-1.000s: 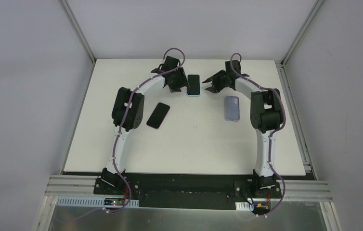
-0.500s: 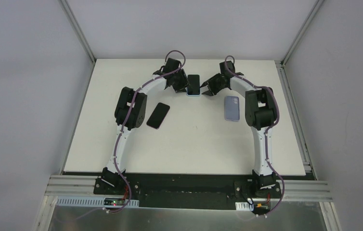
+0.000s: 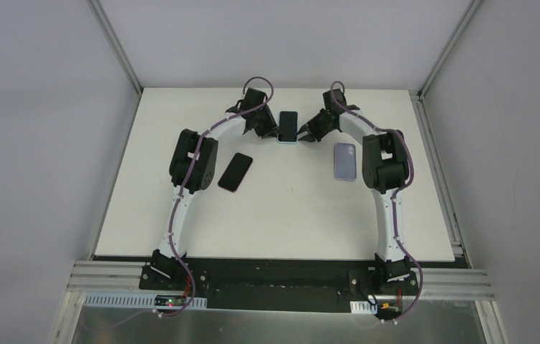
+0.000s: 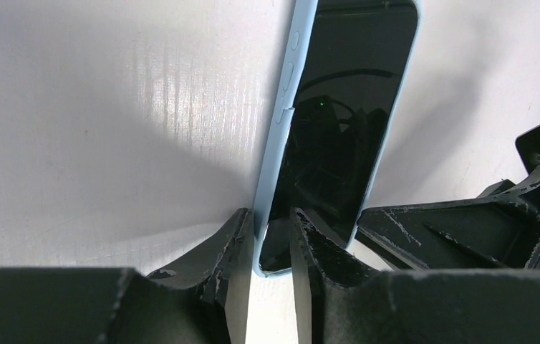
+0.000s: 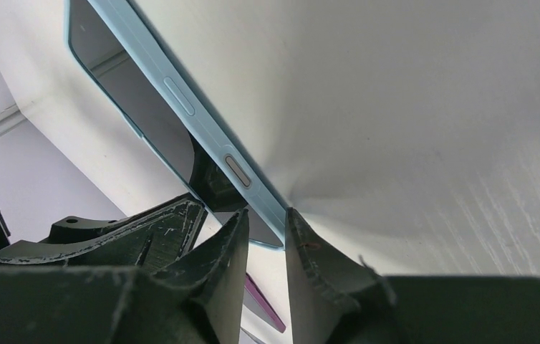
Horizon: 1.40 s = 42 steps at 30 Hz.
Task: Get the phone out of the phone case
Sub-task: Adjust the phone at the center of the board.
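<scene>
The phone (image 3: 288, 125), black screen up, sits in a light blue phone case (image 3: 287, 142) at the far middle of the table. My left gripper (image 3: 276, 133) reaches it from the left and my right gripper (image 3: 303, 135) from the right. In the left wrist view the left gripper (image 4: 273, 231) pinches the near left corner: one finger against the blue case (image 4: 287, 93), the other on the screen (image 4: 346, 107). In the right wrist view the right gripper (image 5: 267, 223) clamps the near right corner of the case (image 5: 203, 123).
A black phone with a magenta edge (image 3: 235, 172) lies left of centre, near the left arm's elbow. A lavender case (image 3: 345, 160) lies face down on the right, beside the right arm. White walls and metal rails border the table (image 3: 288, 215).
Both grippers have moved inward to the cased phone and narrowed their jaws onto its near corners. The phone itself has stayed in place.
</scene>
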{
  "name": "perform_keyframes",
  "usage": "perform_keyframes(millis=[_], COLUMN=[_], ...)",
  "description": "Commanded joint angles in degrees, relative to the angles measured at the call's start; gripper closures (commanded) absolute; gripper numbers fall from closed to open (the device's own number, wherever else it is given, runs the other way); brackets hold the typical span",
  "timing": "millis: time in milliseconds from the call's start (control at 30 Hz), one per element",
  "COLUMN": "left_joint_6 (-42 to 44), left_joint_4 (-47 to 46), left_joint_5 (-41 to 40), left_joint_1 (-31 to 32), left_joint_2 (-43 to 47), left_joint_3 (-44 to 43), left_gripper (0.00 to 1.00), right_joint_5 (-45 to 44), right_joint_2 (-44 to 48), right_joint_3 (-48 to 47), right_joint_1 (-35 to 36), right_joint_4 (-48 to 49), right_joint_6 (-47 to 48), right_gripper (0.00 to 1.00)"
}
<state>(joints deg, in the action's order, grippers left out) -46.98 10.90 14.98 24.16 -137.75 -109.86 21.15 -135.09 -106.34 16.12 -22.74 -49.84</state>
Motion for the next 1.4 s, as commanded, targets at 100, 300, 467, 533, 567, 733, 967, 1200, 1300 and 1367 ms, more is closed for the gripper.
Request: perform_keyframes(millis=[100, 300, 467, 533, 567, 733, 967, 1200, 1300, 1367], left_joint_6=[-0.14, 0.11, 0.80, 1.02, 1.08, 1.52, 0.92, 1.43, 1.85, 1.54], left_joint_4=[-0.59, -1.76, -3.37, -3.87, -4.17, -6.25, -10.24, -11.35, -12.53, -13.67], left_joint_5=[3.20, 3.75, 3.80, 3.83, 3.86, 2.47, -1.87, -6.40, -8.07, -8.77], left_joint_1=[1.78, 2.91, 4.07, 4.62, 4.91, 7.21, 11.13, 16.83, 18.80, 19.05], left_joint_2=[1.03, 3.96, 7.73, 9.10, 9.90, 15.56, 24.67, 35.08, 38.38, 39.80], left_joint_3=[3.73, 8.73, 14.54, 16.75, 18.05, 28.14, 44.02, 57.20, 61.82, 64.13], left_gripper=[0.77, 0.80, 0.83, 0.84, 0.84, 0.85, 0.88, 0.89, 0.89, 0.90], right_joint_5=[1.68, 1.58, 1.28, 1.31, 1.24, 0.20, -2.74, -5.41, -6.99, -7.45], right_joint_2=[0.48, 2.92, 6.03, 7.62, 8.43, 13.53, 22.58, 31.00, 34.47, 36.68], right_joint_3=[-1.69, 2.62, 8.20, 10.70, 11.96, 20.48, 36.53, 49.12, 54.74, 57.75], right_joint_1=[2.28, 3.15, 3.73, 4.06, 4.27, 6.09, 9.72, 13.79, 15.56, 15.91], right_joint_4=[-4.02, -3.86, -2.24, -1.55, -1.17, 1.42, 7.32, 11.38, 12.90, 14.23], right_joint_6=[2.28, 2.56, 2.33, 2.08, 1.98, 1.80, 1.36, 1.66, 1.65, 1.20], right_gripper=[0.73, 0.74, 0.74, 0.74, 0.74, 0.74, 0.74, 0.73, 0.73, 0.73])
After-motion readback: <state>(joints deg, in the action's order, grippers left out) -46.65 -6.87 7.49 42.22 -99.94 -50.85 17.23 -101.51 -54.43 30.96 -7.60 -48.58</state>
